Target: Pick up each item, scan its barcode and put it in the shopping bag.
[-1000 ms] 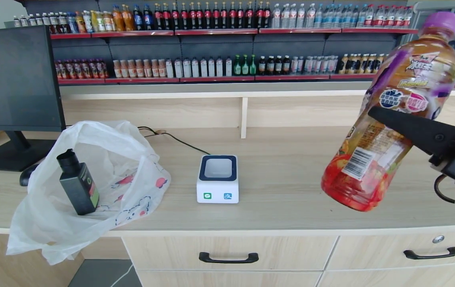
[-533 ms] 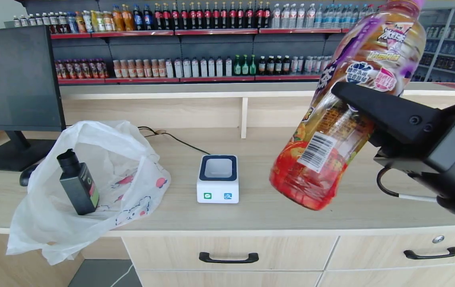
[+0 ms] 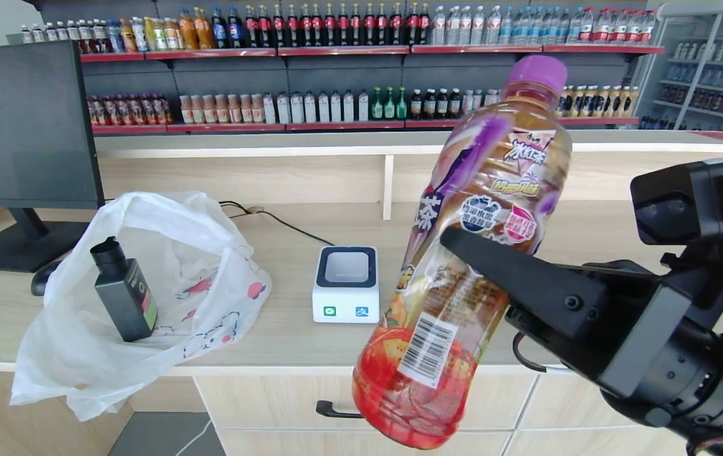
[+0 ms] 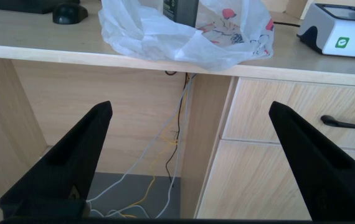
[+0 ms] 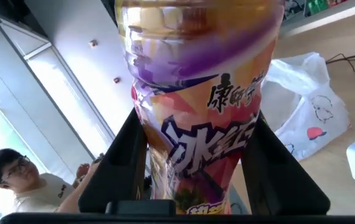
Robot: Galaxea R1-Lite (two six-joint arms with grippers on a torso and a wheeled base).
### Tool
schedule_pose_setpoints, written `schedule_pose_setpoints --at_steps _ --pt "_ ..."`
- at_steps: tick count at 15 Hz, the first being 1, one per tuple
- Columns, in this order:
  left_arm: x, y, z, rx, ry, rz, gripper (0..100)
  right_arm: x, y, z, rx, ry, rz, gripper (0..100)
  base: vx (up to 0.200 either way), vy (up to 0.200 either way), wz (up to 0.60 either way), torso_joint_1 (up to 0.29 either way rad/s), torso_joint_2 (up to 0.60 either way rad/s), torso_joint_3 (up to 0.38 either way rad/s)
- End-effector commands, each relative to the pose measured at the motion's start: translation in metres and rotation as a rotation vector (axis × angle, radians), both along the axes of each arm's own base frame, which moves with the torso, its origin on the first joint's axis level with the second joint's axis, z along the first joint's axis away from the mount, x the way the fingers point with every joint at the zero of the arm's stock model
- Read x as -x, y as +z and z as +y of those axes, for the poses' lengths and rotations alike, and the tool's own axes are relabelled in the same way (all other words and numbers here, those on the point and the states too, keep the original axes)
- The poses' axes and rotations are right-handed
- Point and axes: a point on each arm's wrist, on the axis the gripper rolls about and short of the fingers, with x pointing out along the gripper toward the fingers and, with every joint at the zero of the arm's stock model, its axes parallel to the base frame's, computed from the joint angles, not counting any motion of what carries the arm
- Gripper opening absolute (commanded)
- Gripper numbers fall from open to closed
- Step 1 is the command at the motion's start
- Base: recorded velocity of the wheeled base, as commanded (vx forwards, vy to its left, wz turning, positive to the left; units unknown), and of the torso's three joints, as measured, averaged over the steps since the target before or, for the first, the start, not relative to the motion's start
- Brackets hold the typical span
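Observation:
A tea bottle (image 3: 462, 266) with a purple cap and reddish drink hangs tilted in the air to the right of the white scanner (image 3: 346, 284), its barcode facing me. My right gripper (image 3: 494, 266) is shut on the bottle's (image 5: 196, 99) middle, one finger on each side. At the counter's left lies the white shopping bag (image 3: 82, 329) with a dark bottle (image 3: 123, 291) standing in it. My left gripper (image 4: 190, 162) hangs open in front of the counter, a little higher than its top.
A black monitor (image 3: 22, 133) stands at the counter's back left, with a cable (image 3: 272, 218) running to the scanner (image 4: 339, 31). Drawers with black handles (image 3: 361, 411) are under the counter. Shelves of drinks (image 3: 361, 63) line the back wall.
My right gripper has carried the tea bottle left, closer to me, from the far right to beside the scanner. The bag and dark bottle have not moved.

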Motion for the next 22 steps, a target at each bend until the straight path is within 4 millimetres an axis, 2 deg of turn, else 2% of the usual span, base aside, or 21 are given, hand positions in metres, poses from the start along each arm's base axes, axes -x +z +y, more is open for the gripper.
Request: schedule_pose_setpoints --at_steps 1,4,6,9,22 --pt "0.0 0.0 0.0 0.001 0.0 0.0 100 -0.006 -0.004 0.01 -0.001 0.016 0.028 0 0.0 0.0 0.0 0.0 0.0 0.0" --pt "0.0 0.0 0.0 0.001 0.0 0.0 100 0.006 0.004 0.007 -0.02 0.076 0.005 0 0.0 0.0 0.0 0.0 0.0 0.0" --pt "0.0 0.0 0.0 0.001 0.0 0.0 100 0.014 0.015 -0.002 -0.075 0.122 0.03 0 0.0 0.0 0.0 0.0 0.0 0.0" --pt "0.0 0.0 0.0 0.001 0.0 0.0 100 0.013 0.023 -0.009 -0.128 0.136 0.068 0 0.0 0.0 0.0 0.0 0.0 0.0" --pt "0.0 0.0 0.0 0.001 0.0 0.0 100 0.012 0.02 -0.011 -0.118 0.126 0.079 0 0.0 0.0 0.0 0.0 0.0 0.0"
